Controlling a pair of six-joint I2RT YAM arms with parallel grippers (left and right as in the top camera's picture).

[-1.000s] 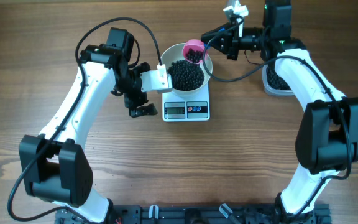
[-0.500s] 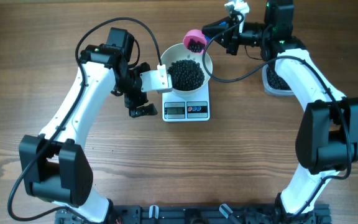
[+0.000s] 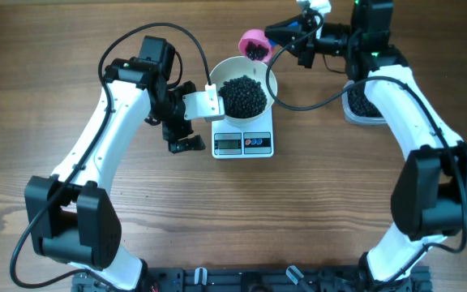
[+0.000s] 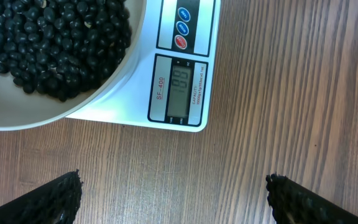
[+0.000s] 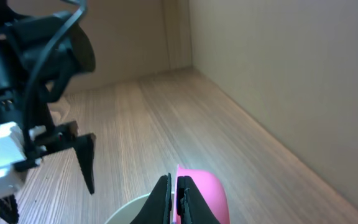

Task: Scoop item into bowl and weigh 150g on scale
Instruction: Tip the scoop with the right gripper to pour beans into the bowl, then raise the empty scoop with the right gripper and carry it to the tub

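The white bowl (image 3: 267, 79) stands on the white scale (image 3: 243, 143) and holds a dark heap of black beans (image 3: 243, 96). Just beyond the bowl's far rim hangs a pink scoop (image 3: 253, 42) with a few beans in it, and my right gripper (image 3: 272, 37) is shut on it. In the right wrist view the fingers (image 5: 166, 200) pinch the scoop (image 5: 202, 188) above the bowl's rim (image 5: 131, 210). My left gripper (image 3: 182, 140) is open over bare wood left of the scale. Its wrist view shows the beans (image 4: 55, 43), the bowl (image 4: 17, 112) and the scale's display (image 4: 179, 87).
A clear tub (image 3: 362, 107) with more black beans sits at the right, partly under my right arm. My left arm's wrist block (image 3: 202, 104) is close to the bowl's left side. A wall rises along the table's far edge (image 5: 185, 37).
My right gripper has carried the pink scoop from over the bowl back past its far rim. The left arm has not moved.
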